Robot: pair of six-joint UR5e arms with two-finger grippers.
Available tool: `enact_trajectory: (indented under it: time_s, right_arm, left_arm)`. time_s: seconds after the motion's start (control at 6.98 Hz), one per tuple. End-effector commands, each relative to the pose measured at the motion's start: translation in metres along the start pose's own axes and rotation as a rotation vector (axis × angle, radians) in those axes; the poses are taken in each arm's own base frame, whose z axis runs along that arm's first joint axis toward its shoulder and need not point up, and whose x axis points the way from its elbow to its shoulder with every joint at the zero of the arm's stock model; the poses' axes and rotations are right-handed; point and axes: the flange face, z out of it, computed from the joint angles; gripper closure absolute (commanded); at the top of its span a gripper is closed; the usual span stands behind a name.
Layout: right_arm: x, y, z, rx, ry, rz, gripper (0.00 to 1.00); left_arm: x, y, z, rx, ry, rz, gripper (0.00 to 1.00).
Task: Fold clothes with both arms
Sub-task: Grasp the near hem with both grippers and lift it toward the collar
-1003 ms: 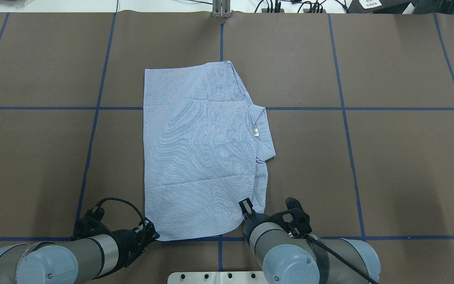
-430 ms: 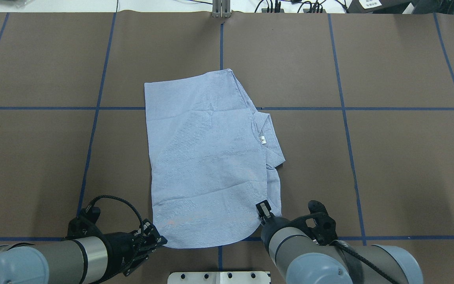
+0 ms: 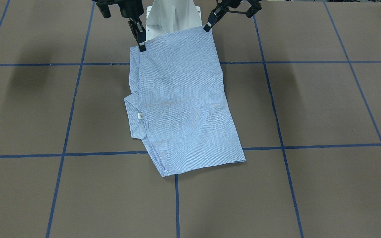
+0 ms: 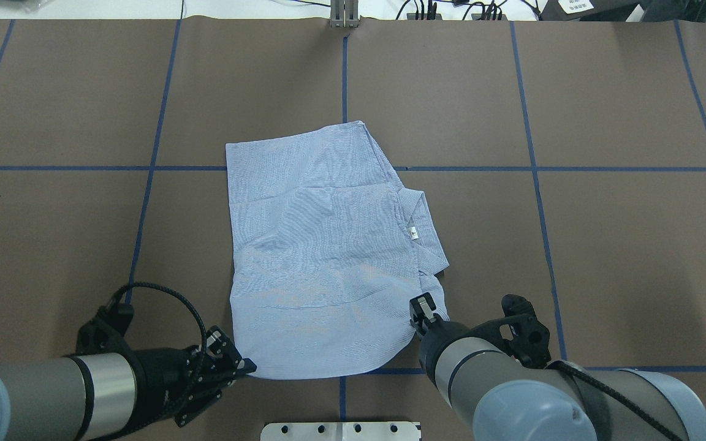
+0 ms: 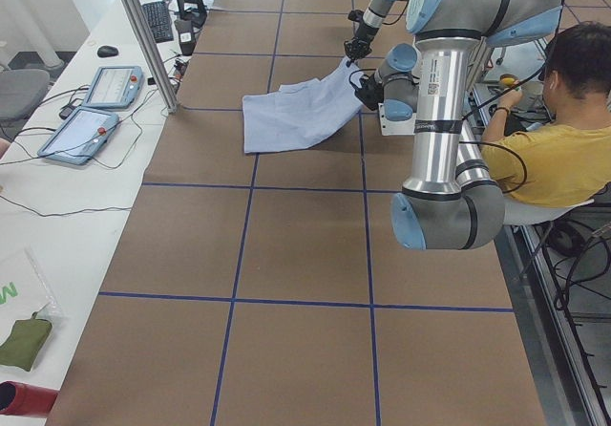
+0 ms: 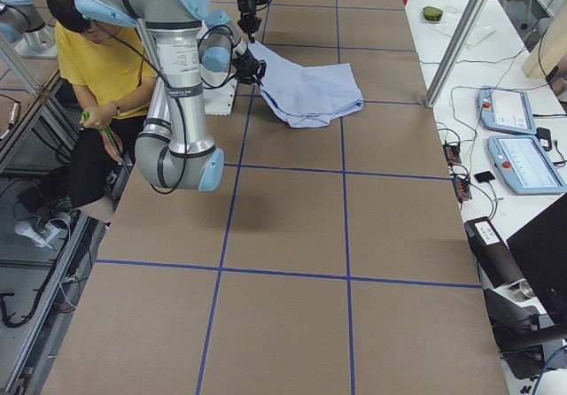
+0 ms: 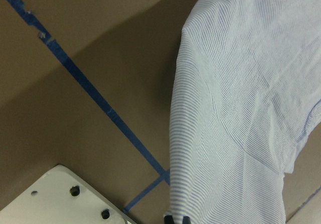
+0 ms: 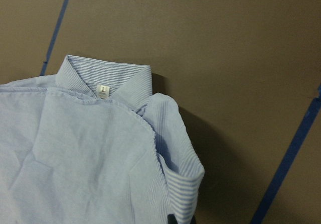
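The light blue striped shirt [image 4: 322, 257] lies folded on the brown table, collar and white neck label [image 4: 413, 233] toward the right. Its near edge is lifted off the table, as the exterior left view [image 5: 296, 116] shows. My left gripper [image 4: 246, 366] is shut on the shirt's near left corner. My right gripper [image 4: 420, 313] is shut on the near right edge, just below the collar. In the front-facing view the left gripper [image 3: 207, 29] and right gripper [image 3: 142, 48] hold the shirt's [image 3: 180, 102] top corners. The right wrist view shows the collar [image 8: 105, 78] and a folded cuff [image 8: 183, 181].
The white base plate [image 4: 341, 430] sits at the table's near edge, between my arms, and shows in the left wrist view [image 7: 65, 194]. Blue tape lines [image 4: 344, 67] grid the table. An operator in yellow [image 5: 554, 149] sits beside the robot. Teach pendants [image 6: 514, 138] lie beyond the far edge.
Both grippers have pulled the shirt toward the robot and a little to the right. Its far edge slid nearer, and the collar end has swung right.
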Motion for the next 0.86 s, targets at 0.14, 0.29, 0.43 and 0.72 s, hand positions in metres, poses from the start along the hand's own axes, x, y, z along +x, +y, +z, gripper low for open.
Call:
enact_trajectory:
  time_s: [0.14,0.29,0.43,0.72]
  right_arm:
    - [-0.118,-0.021,0.013,0.011,-0.035,0.062,1.0]
    - [-0.154,-0.03,0.028,0.035,-0.031,0.073,1.0]
    - [-0.175,-0.032,0.045,0.067,-0.033,0.046,1.0]
    - [-0.246,-0.038,0.114,0.062,-0.036,0.049,1.0]
  left_arm:
    - [0.052,-0.053,-0.022,0.078,0.048,0.046,1.0]
    - [0.08,-0.074,-0.008,0.124,0.078,0.068,1.0]
    - [0.112,-0.1,0.019,0.157,0.067,0.082,1.0]
    - [0.166,-0.158,0.034,0.247,0.076,0.115,1.0]
